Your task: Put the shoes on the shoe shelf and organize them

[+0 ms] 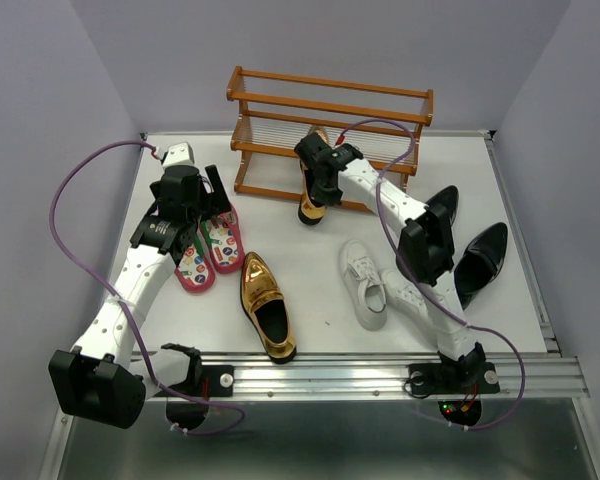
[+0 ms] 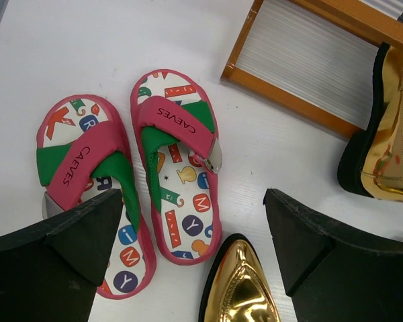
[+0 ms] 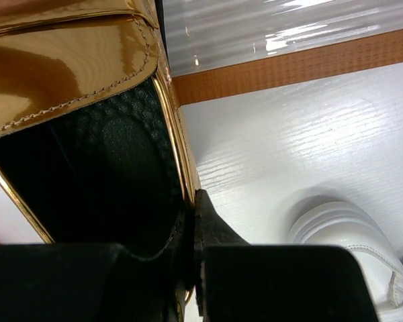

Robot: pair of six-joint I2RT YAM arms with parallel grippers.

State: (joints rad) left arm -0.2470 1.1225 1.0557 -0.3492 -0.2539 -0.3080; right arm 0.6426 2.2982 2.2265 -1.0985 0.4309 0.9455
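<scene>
Top cam sits high behind the arm bases, looking down over the whole table toward the shoe shelf. Left wrist cam looks down, fairly close, pink flip-flops just past its fingers. Right wrist cam's jammed against the gold loafer at its fingertips. Both wrist views share that loafer and shelf.

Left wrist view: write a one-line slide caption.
Open left gripper hovers above the pink flip-flops, beside the shoe shelf.

CAEVES is printed on the pink strap of each flip-flop
</scene>
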